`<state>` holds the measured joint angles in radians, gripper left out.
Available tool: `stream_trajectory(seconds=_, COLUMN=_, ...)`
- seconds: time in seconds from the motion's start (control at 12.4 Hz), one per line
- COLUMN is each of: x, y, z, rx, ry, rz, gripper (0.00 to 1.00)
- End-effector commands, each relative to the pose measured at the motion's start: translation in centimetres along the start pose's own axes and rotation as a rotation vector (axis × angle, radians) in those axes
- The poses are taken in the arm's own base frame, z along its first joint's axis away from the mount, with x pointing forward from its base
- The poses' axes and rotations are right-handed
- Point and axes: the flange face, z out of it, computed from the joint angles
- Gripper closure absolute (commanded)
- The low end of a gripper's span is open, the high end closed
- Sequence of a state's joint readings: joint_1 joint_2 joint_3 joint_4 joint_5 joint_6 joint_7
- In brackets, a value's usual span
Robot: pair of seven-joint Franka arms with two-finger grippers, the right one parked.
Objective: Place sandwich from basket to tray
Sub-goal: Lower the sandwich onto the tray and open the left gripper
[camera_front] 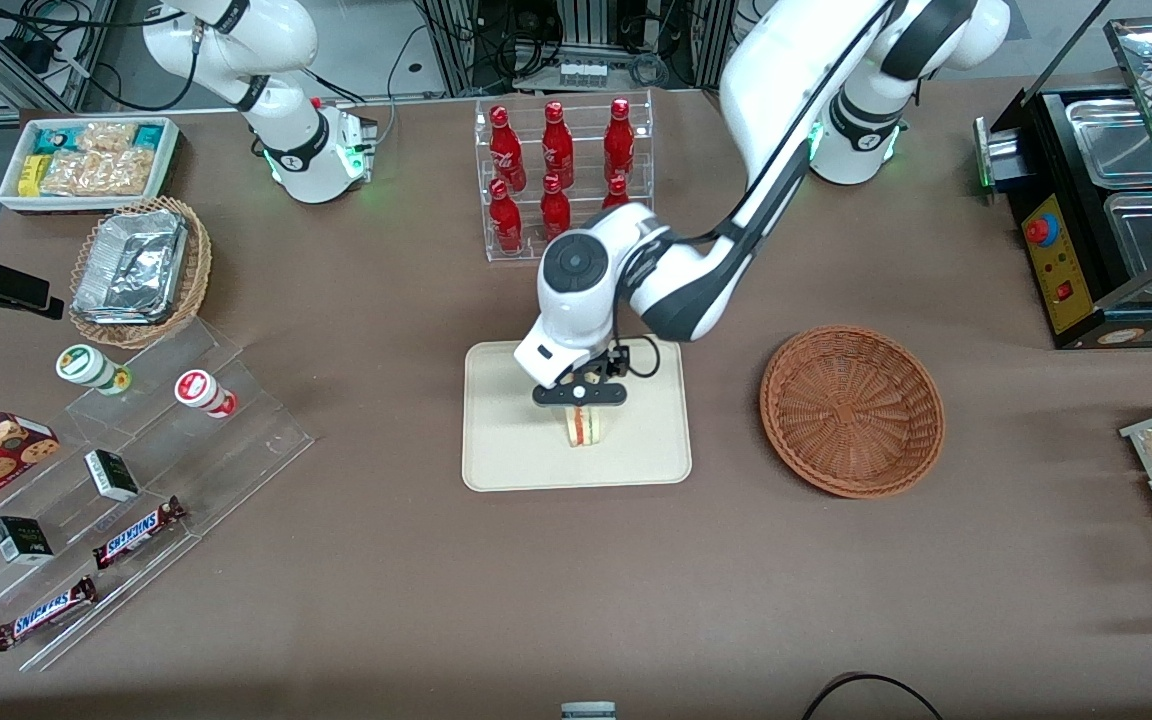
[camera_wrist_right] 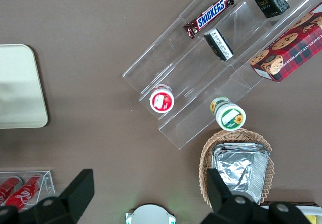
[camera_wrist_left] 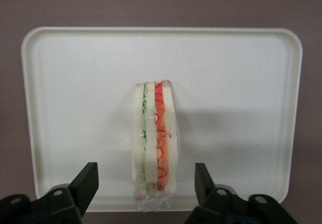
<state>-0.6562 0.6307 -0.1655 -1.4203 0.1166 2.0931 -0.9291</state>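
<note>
Standing on the tray [camera_wrist_left: 75,83], sandwich [camera_wrist_left: 153,141] well below the spread pincer [camera_wrist_left: 146,183] fingers [camera_wrist_left: 85,183], untouched

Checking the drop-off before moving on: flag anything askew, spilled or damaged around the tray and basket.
Nothing stands out. The sandwich stands on its edge on the tray, wrap intact, nothing spilled. The gripper is moving well above it, its fingers open and apart from the bread. The wicker basket sits upright beside the tray.

Sandwich [camera_wrist_left: 153,141] on edge on tray [camera_wrist_left: 241,73], basket [camera_front: 851,409] beside
</note>
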Motion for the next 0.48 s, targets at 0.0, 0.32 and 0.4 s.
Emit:
stream_trajectory(seconds=0.0, x=2.0, y=-4.4, z=-9.5, rx=0.014, ry=0.074, rz=-0.147, gripper=0.00)
stream_trajectory(seconds=0.32, x=5.2, y=-14.5, z=-19.2, rx=0.081, ry=0.059, rz=-0.143, gripper=0.00)
stream_trajectory(seconds=0.4, x=5.4, y=-17.5, z=-22.0, rx=0.094, ry=0.047, rz=-0.111, gripper=0.00)
